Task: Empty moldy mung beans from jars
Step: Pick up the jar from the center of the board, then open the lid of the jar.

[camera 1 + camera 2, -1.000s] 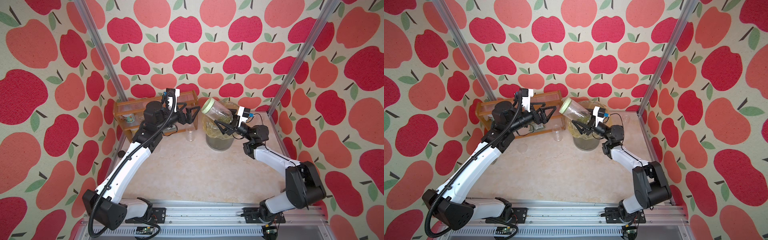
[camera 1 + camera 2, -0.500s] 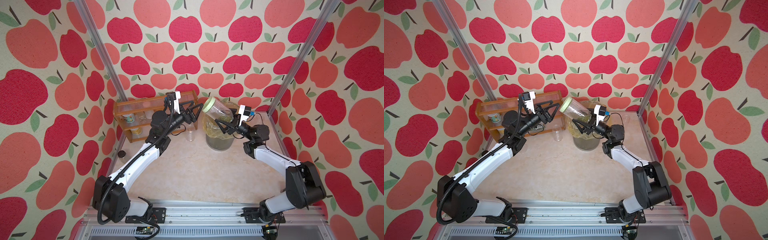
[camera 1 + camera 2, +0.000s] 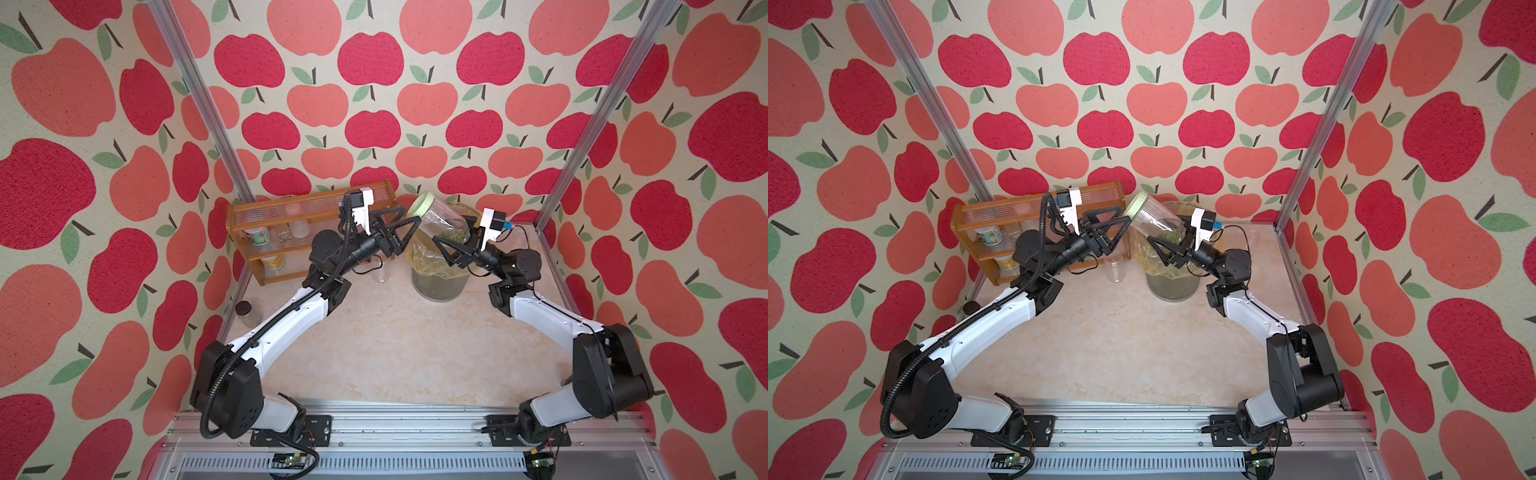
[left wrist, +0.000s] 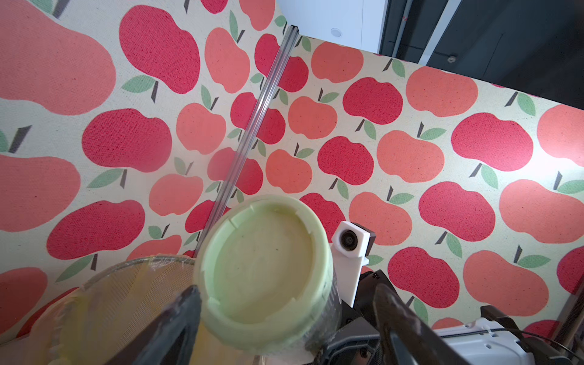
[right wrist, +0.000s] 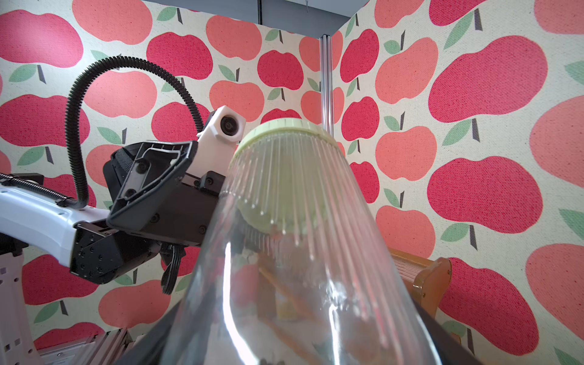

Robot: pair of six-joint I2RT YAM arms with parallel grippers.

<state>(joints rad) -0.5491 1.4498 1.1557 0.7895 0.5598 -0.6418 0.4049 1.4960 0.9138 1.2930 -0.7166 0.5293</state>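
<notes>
A clear glass jar with a pale green lid hangs tilted over the bin, lid end raised and pointing left. A little heap of mung beans lies at its low end. My right gripper is shut on the jar's body. My left gripper straddles the lid, still open. One of its fingers touches the lid's rim, and the other stands clear of it. Both top views show the jar between the two grippers.
A bin lined with a yellowish bag stands right under the jar. A wooden rack with tubs fills the back left. A small clear empty jar stands beside the bin. A dark-capped jar sits by the left wall.
My left arm has reached right and up to the jar's lid, and its jaws have narrowed around it. The right gripper and the jar have stayed put.
</notes>
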